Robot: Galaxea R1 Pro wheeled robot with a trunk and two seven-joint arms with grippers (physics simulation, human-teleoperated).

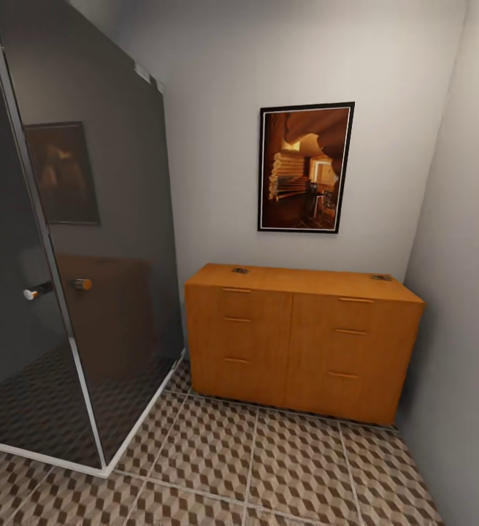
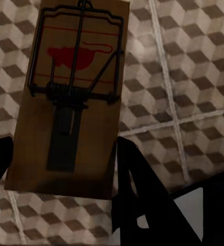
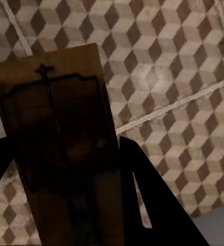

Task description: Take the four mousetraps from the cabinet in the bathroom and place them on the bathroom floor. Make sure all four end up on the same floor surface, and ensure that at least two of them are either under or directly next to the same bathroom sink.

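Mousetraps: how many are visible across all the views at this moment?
4: two on the cabinet top, mousetraps and; one in the left gripper; one in the right gripper.

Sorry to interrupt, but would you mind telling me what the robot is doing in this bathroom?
It is carrying two mousetraps, one in each end effector: the left holds one, the right another, both above the tiled floor. Ahead stands the cabinet, drawers shut, with two small dark items on top, too small to identify.
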